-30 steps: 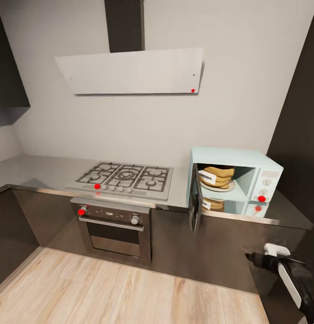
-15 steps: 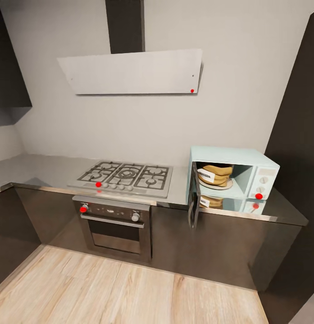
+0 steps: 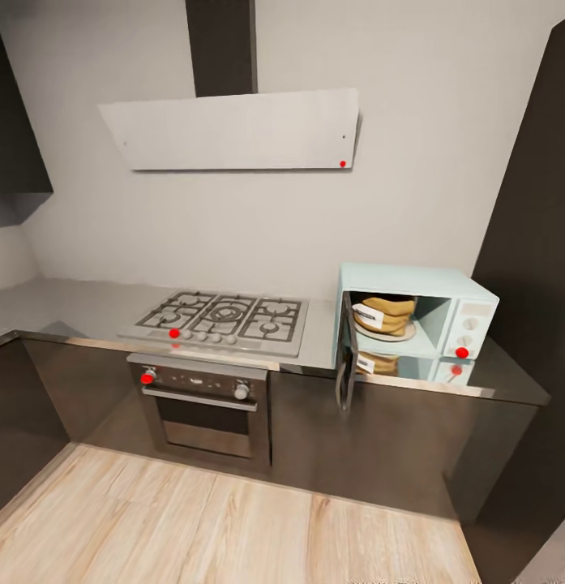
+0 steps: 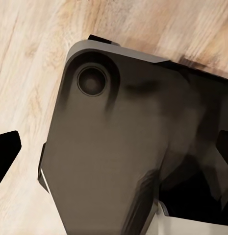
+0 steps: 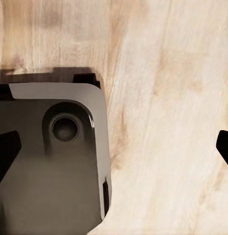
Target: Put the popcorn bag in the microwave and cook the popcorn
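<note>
Far left in the head view: grey worktop [image 3: 63, 312] turning the corner over dark cabinets. Next along, gas hob [image 3: 225, 319] with built-in oven [image 3: 203, 401] beneath and white hood [image 3: 229, 130] above. Right of those, the microwave [image 3: 468, 296] on the worktop, door [image 3: 344, 365] swung wide open toward the room. Inside, on the round plate, the popcorn bag [image 3: 385, 315], white label facing out.

Bag apparently placed; door not yet shut, heating not started. Main risk, judged from here: coming in from the left and clipping the projecting door edge, shoving the light microwave along the worktop or tipping the bag off its plate. Also possible: pushing the door without latching it, so that pressing the panel does nothing.

Both arms down, wrist cameras facing the wood floor [image 5: 167, 98] across the robot's dark base [image 4: 123, 147]. Left jaws spread apart, empty, dark tips at opposite frame edges; right jaws likewise spread, holding nothing.
</note>
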